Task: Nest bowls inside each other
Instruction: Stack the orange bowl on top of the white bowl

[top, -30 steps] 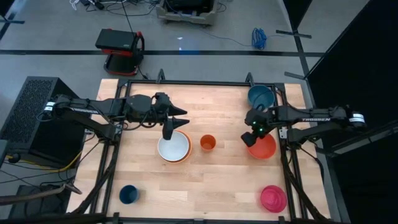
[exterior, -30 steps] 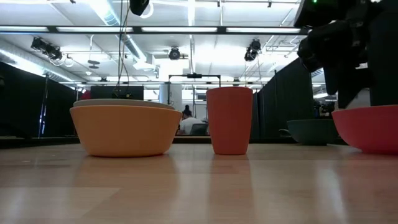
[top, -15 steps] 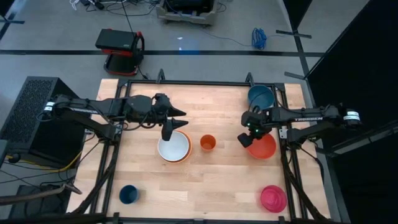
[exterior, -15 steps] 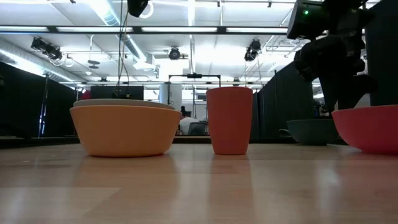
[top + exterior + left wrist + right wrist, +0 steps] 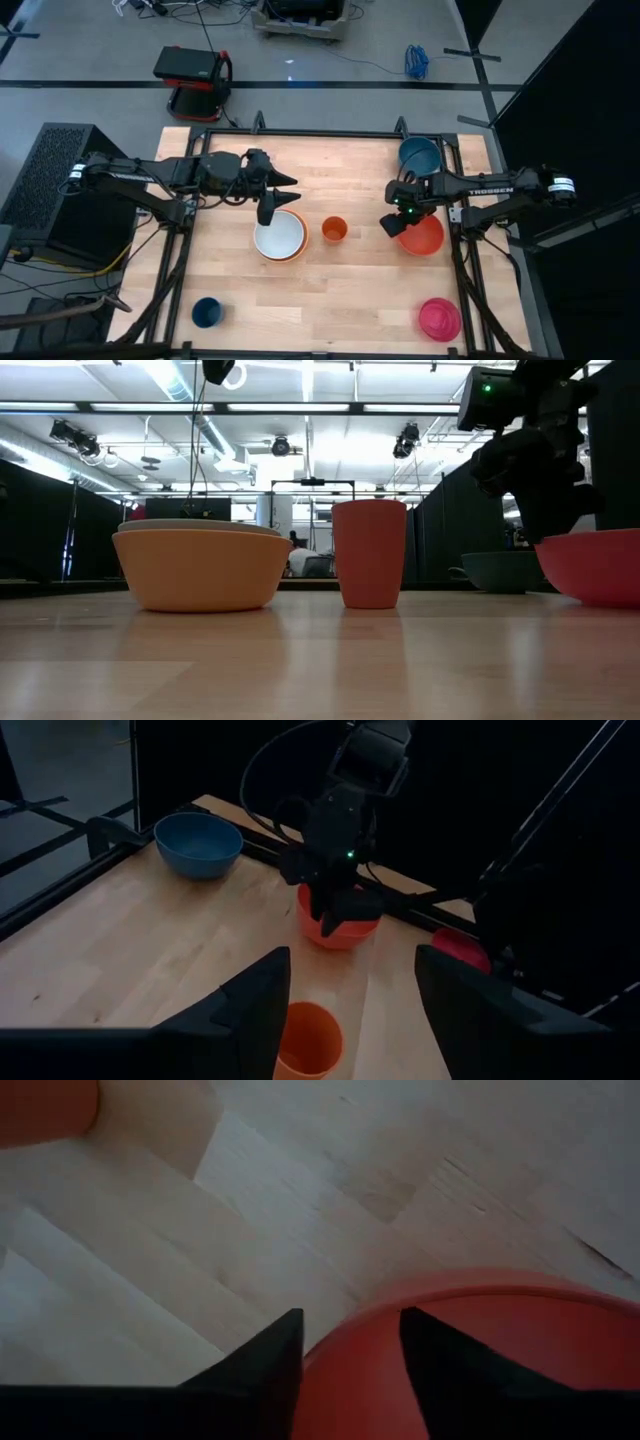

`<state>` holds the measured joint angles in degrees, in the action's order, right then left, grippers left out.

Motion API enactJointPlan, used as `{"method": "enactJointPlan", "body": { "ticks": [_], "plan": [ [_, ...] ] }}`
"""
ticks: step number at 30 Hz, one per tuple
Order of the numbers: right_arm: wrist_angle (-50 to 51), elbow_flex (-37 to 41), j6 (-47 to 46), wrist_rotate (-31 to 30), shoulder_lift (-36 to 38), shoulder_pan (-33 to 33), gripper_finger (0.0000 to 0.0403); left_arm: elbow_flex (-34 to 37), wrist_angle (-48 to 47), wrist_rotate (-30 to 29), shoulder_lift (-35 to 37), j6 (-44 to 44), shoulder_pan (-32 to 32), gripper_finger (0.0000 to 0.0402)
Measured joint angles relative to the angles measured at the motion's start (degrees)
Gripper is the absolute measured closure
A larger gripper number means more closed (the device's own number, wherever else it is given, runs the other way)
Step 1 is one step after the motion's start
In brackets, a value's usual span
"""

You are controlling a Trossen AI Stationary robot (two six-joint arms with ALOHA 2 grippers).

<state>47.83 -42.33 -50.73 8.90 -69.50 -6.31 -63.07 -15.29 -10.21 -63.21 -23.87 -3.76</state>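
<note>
The right tool (image 5: 345,1350) is straddling the near rim of the red-orange bowl (image 5: 424,236) at the worktop's (image 5: 350,290) right side, fingers one inside and one outside, while the left tool (image 5: 270,208) is hovering part-open over the white bowl (image 5: 279,237) nested in the orange bowl (image 5: 202,567).

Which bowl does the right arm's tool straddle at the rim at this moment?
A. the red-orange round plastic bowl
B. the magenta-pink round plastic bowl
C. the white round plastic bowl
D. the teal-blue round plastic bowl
A: in the right wrist view the right tool has one dark finger outside and the other inside the rim of the red-orange round plastic bowl, and the high view shows it at that bowl's edge.
</note>
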Motion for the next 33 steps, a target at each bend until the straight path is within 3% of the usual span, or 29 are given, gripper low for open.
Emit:
{"method": "enactJointPlan", "body": {
  "ticks": [11,22,33],
  "plan": [
    [-1.20,0.00,-0.11,-0.10,-0.08,0.00,0.0392,0.00,-0.09,-0.01,0.04,0.06,0.01,0.0199],
    [-1.29,-0.08,0.46,0.17,-0.06,-0.01,0.0401,0.00,-0.09,-0.01,0.04,0.06,-0.01,0.0198],
    [2.72,-9.02,5.45,-0.80,-0.06,-1.95,0.0403,0.00,-0.06,-0.03,0.04,0.06,0.00,0.0202]
  ]
}}
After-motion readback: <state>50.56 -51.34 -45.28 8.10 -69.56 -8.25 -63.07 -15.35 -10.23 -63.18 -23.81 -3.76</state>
